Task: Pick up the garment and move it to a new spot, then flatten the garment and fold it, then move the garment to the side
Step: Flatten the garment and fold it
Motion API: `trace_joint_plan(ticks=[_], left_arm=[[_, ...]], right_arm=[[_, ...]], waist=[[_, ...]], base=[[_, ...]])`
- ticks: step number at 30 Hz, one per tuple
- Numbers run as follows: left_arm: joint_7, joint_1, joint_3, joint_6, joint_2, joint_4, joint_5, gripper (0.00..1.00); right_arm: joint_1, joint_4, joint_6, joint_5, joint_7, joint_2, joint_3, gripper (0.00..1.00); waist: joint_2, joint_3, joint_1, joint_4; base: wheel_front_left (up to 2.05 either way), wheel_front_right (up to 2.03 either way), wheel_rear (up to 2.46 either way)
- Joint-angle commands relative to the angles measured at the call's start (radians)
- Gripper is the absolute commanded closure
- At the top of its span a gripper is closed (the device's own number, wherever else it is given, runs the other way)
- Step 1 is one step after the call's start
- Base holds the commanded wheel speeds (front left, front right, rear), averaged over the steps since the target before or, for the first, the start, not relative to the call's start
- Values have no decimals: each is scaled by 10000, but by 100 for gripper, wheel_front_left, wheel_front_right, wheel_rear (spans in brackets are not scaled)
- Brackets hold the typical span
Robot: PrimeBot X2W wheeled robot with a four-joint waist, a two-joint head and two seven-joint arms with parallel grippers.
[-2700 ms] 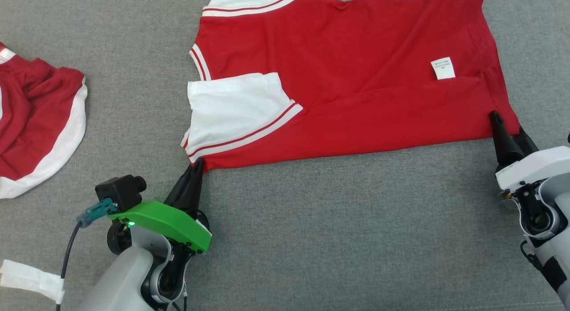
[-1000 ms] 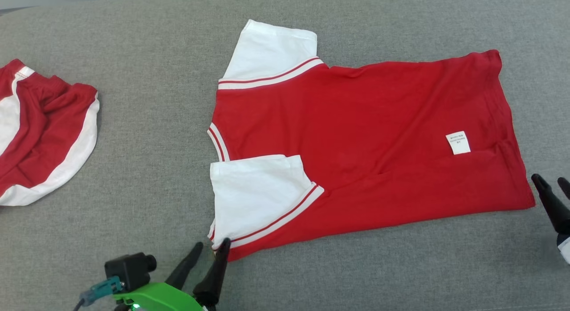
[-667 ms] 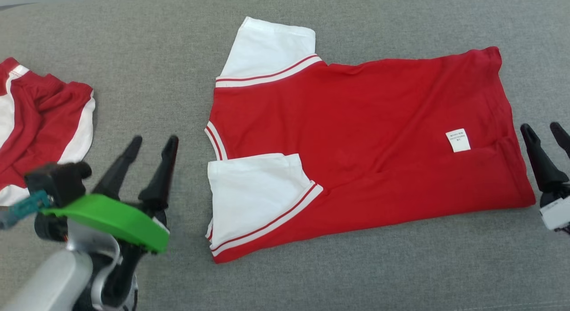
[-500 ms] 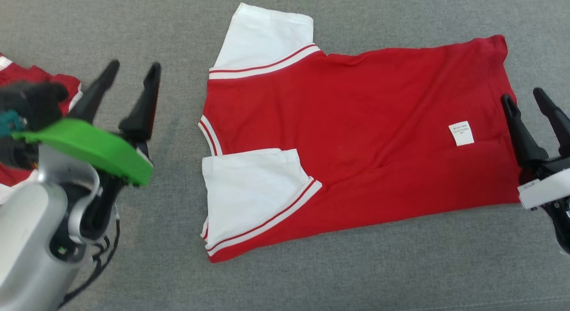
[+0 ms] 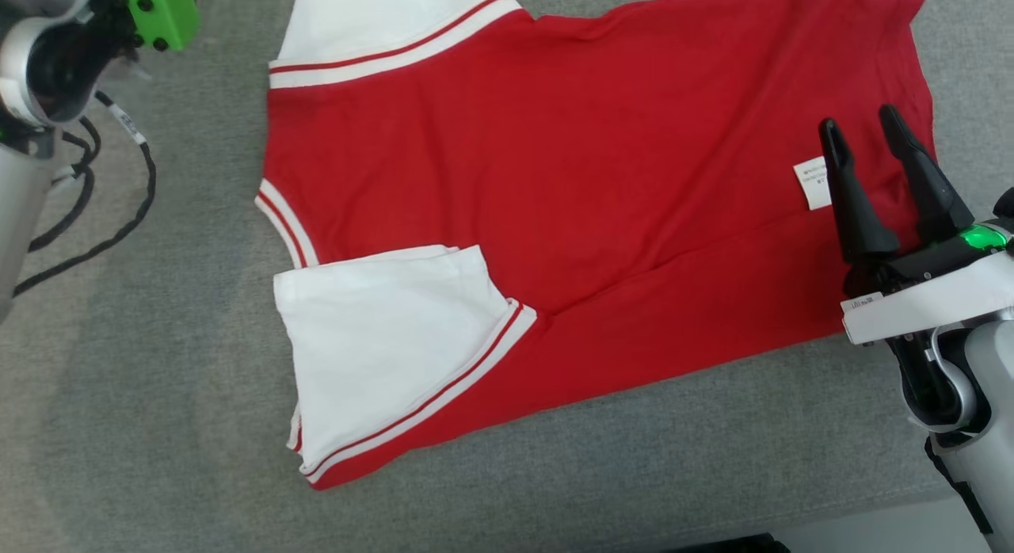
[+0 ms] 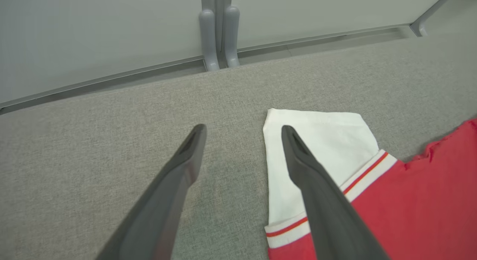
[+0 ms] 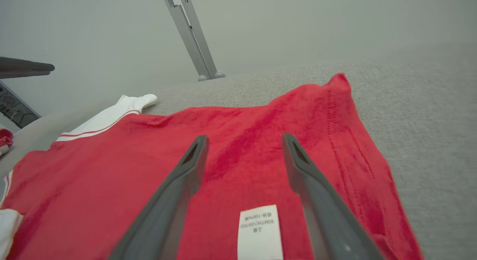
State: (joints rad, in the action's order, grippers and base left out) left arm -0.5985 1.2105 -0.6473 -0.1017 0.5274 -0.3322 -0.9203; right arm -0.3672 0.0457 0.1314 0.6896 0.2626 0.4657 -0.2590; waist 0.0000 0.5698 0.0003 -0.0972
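The garment [image 5: 554, 165] is a red T-shirt with white sleeves, spread on the grey cushion [image 5: 158, 426]. Its near edge is folded over, so the near sleeve [image 5: 380, 339] lies on the red body. My right gripper [image 5: 858, 119] hangs open above the hem end, beside the white label [image 5: 810, 182]. In the right wrist view the right gripper [image 7: 245, 137] straddles the label [image 7: 259, 230] over the red cloth [image 7: 93, 170], holding nothing. My left gripper [image 6: 244, 129] is open and empty over the left edge of the far sleeve [image 6: 328, 140]. Its green mount [image 5: 154, 10] sits at the top left.
Black cables [image 5: 119, 220] hang from the left arm over the cushion. The cushion's front edge [image 5: 792, 529] runs at the bottom right. Behind the far edge stand a grey wall panel and post [image 6: 218, 32]. A scrap of another red garment [image 7: 3, 139] lies far left.
My left gripper let go of the folded near edge and opened. The left one travelled up to the far sleeve, the right one over the hem. The head camera shifted too.
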Motion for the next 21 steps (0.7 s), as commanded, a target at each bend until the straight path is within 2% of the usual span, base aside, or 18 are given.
trace_joint_plan(ticks=[1, 7, 12, 21], left_arm=[[-173, 322, 14, 90, 45, -279, -36, 0], [-371, 977, -157, 387, -18, -1240, 168, 0], [-480, 1274, -423, 655, -165, -1611, 321, 0], [-337, 1528, -697, 837, -187, -2162, 643, 0]], right_arm=[[-147, -65, -15, -57, 28, -101, 23, 0], [-103, -223, -15, 28, 29, -404, 189, 0], [-95, -286, -15, -3, 27, -505, 274, 0], [-365, -233, -15, -7, 28, -570, 30, 0]], waist=[[0, 863, -3, -919], [0, 1338, -3, -1357], [0, 1577, -3, -1401], [0, 1721, -3, -1451]], base=[[0, 0, 0], [0, 0, 0], [0, 0, 0], [0, 0, 0]])
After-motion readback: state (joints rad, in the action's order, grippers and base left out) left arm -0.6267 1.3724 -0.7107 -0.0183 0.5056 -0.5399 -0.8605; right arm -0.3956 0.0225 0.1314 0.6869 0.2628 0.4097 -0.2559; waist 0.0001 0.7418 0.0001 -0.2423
